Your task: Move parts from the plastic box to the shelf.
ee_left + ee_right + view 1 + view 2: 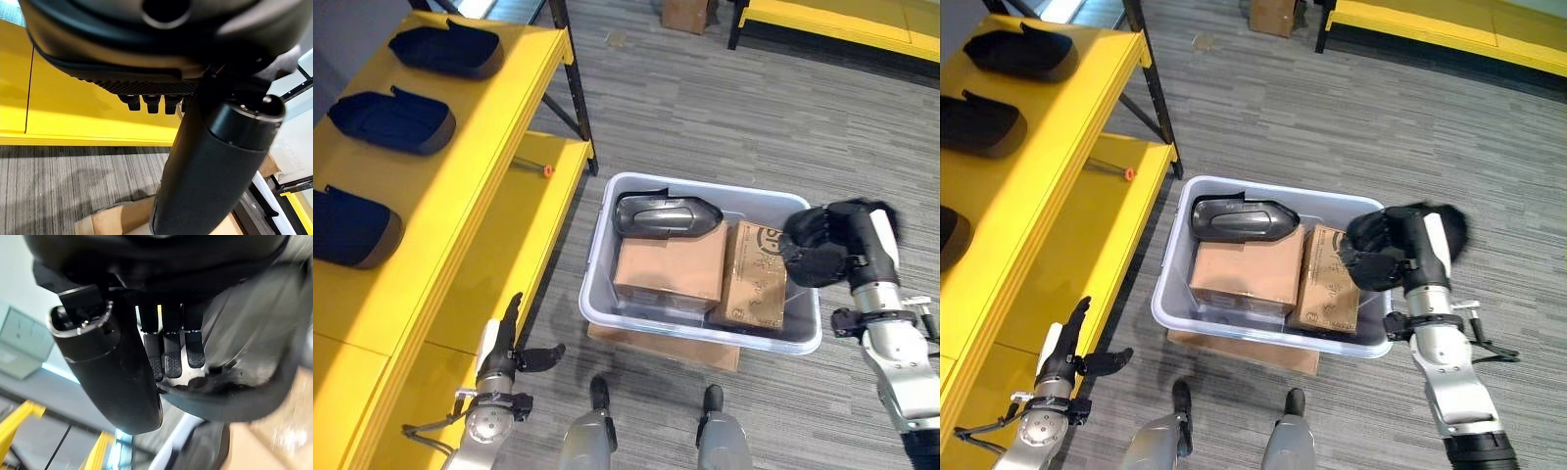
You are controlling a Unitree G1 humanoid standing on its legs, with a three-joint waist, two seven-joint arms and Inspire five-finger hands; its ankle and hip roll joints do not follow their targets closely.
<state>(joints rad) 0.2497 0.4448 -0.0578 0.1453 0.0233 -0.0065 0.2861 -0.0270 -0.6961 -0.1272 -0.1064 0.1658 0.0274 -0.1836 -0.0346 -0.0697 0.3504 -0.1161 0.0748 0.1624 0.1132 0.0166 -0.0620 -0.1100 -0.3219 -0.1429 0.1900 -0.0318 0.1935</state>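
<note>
R hand point(818, 250) is over the right end of the plastic box point(607, 230), fingers point(165, 360) curled round a dark part point(244, 382) — its shape is hard to make out, partly hidden by the hand. L hand point(504, 357) is low beside the yellow shelf point(499, 176), fingers straight, empty. In the box: another dark part point(664, 215) at the back, two cardboard boxes point(671, 266); three more parts point(396, 119) on the shelf top, nearest one cut off at frame edge.
</note>
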